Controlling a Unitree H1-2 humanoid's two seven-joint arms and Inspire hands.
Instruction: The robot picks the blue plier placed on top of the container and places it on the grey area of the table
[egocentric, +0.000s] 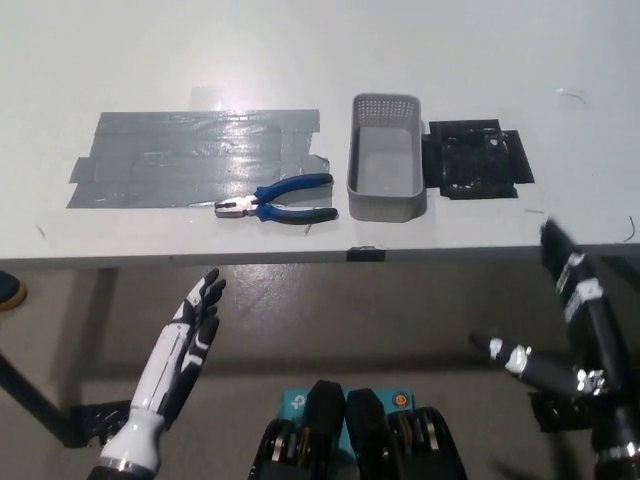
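Right hand: the black right hand (570, 330) hangs below the table edge at the lower right, fingers spread wide and empty, one reaching up toward the table lip and another pointing left.
Right arm pose: the forearm rises from the bottom right corner, well clear of the tabletop and touching nothing on it.
Left hand: the white left hand (190, 335) rests below the table edge at the lower left, fingers straight, slightly apart and holding nothing, pointing up toward the table.
Blue plier: the blue plier (276, 202) lies flat on the table, jaws to the left and handles to the right, its head at the lower right corner of the grey area (180, 158) and its handles running out over bare white table.
Why it lies so: judged from this, the plier has been set down off the container, so the placement looks done or very nearly so.
Container: the grey container (385, 170) stands just right of the plier handles, empty, nothing on its rim.
Black mat: a black mat (475, 160) lies just right of the container.
Table: the white table (300, 50) carries all of it.
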